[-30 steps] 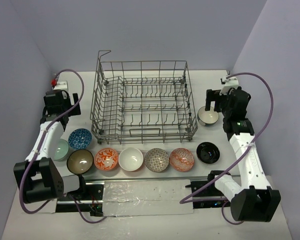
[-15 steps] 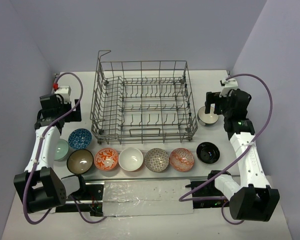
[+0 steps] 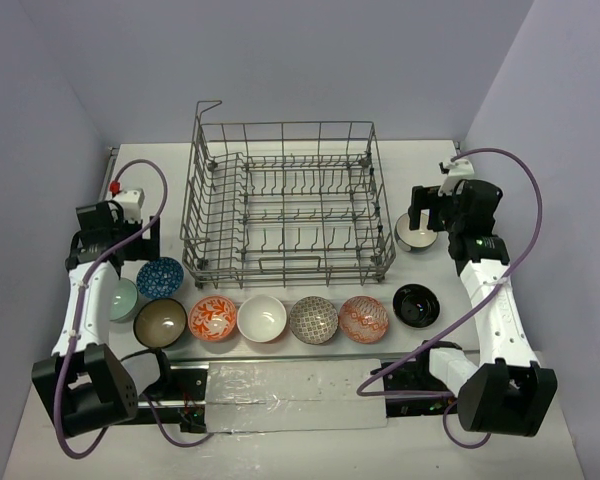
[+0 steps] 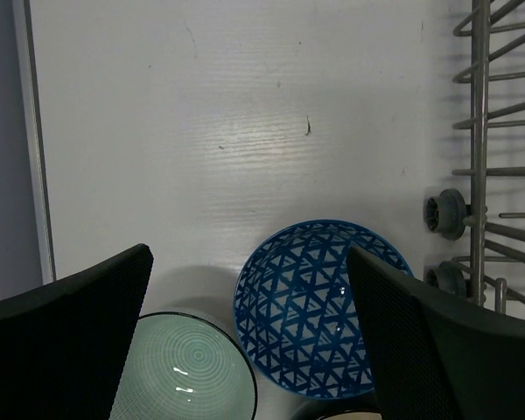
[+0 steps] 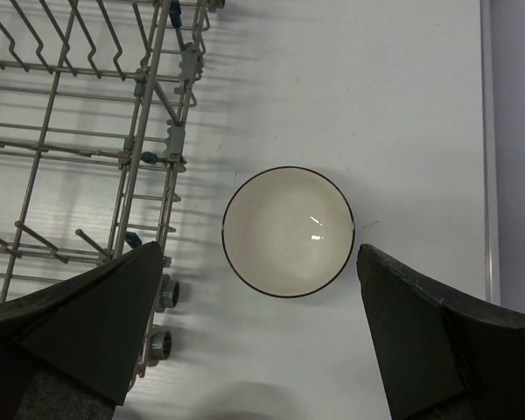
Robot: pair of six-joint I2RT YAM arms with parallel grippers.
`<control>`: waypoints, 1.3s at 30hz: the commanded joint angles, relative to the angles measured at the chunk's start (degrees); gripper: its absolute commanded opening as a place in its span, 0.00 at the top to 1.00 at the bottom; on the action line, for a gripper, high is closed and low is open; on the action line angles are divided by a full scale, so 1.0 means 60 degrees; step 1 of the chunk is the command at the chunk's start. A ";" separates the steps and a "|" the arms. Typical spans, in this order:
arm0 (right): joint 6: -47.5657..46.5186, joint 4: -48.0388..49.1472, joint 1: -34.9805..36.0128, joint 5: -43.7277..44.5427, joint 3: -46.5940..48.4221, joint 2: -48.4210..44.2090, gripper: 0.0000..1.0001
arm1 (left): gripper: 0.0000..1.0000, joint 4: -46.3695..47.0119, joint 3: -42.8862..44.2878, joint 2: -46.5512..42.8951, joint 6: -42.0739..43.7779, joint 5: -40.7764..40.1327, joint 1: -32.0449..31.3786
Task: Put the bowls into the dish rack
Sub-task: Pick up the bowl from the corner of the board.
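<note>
Top external view, listed left to right.

- Left gripper (image 4: 249,262): jaws spread fully, holding nothing, hanging over the counter's (image 3: 420,165) left side.
- Pale green ribbed ceramic bowl (image 4: 185,367): partly under the left jaw.
- Blue lattice-patterned ceramic bowl (image 4: 311,306): upright, below the gap and toward the right jaw, touching the green one.
- Row along the near edge: brown bowl (image 3: 160,322), orange-patterned bowl (image 3: 213,318), white bowl (image 3: 262,318), grey-patterned bowl (image 3: 313,320), red-patterned bowl (image 3: 364,319), black bowl (image 3: 417,305).
- Large grey wire dish rack (image 3: 285,215): centre, no bowls loaded.
- Cream dark-rimmed ceramic bowl (image 5: 289,232): upright, just beside the rack's right wall.
- Right gripper (image 5: 258,252): jaws wide, empty, straddling the cream bowl from above. The bowl is centred in the gap and round, so no axis to match. A straight descent isn't sufficient; the gripper must also turn downward.
</note>
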 commanded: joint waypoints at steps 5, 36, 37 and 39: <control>-0.0098 0.0019 -0.0188 -0.0404 0.0310 -0.0130 0.00 | 0.01 -0.0360 -0.0267 0.0014 0.1123 0.0855 0.0388; -0.0156 -0.0039 -0.0452 -0.0742 0.0325 0.0148 0.01 | 0.27 0.0608 -0.0883 0.1655 0.2135 0.1631 0.0901; -0.0156 -0.0039 -0.0452 -0.0742 0.0310 0.0163 0.01 | 0.28 0.0608 -0.0883 0.1684 0.2120 0.1646 0.0901; -0.0171 -0.0054 -0.0452 -0.0727 0.0339 0.0178 0.01 | 0.28 0.0622 -0.0825 0.1742 0.2106 0.1676 0.0901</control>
